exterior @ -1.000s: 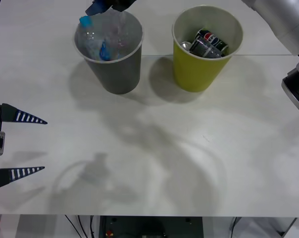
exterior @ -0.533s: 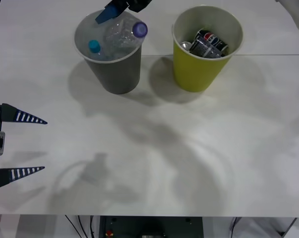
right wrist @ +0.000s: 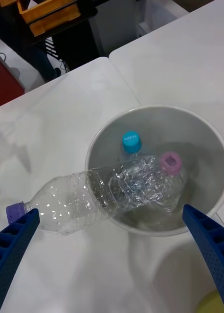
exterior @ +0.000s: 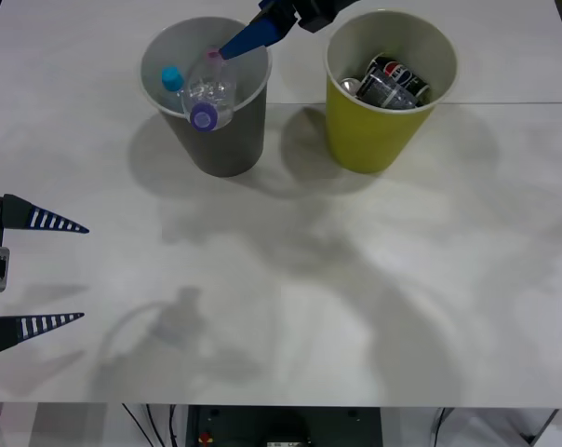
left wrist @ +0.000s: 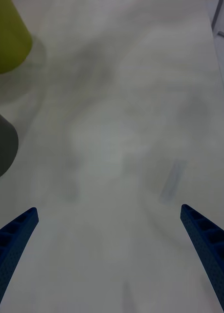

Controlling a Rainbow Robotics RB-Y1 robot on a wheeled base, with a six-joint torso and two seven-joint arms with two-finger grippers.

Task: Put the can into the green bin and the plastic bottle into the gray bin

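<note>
Since the previous half-second, the plastic bottle (exterior: 207,98) has tipped over the near rim of the gray bin (exterior: 216,140), its purple cap (exterior: 204,115) now outside the rim toward the robot instead of at the far-right edge, and the right end effector (exterior: 262,28) has shifted right, above the gap between the two bins. Its blue fingers are spread apart and hold nothing. The clear bottle's base lies inside the gray bin beside a cyan-capped bottle (right wrist: 131,142) and a pink-capped bottle (right wrist: 170,162), while its neck overhangs the rim. The green bin (exterior: 379,130) stands just to the right of the gray one on the white tabletop (exterior: 355,298), with cans (exterior: 393,82) inside. The left end effector (exterior: 11,275) waits at the tabletop's near left edge, fingers wide apart and empty.
</note>
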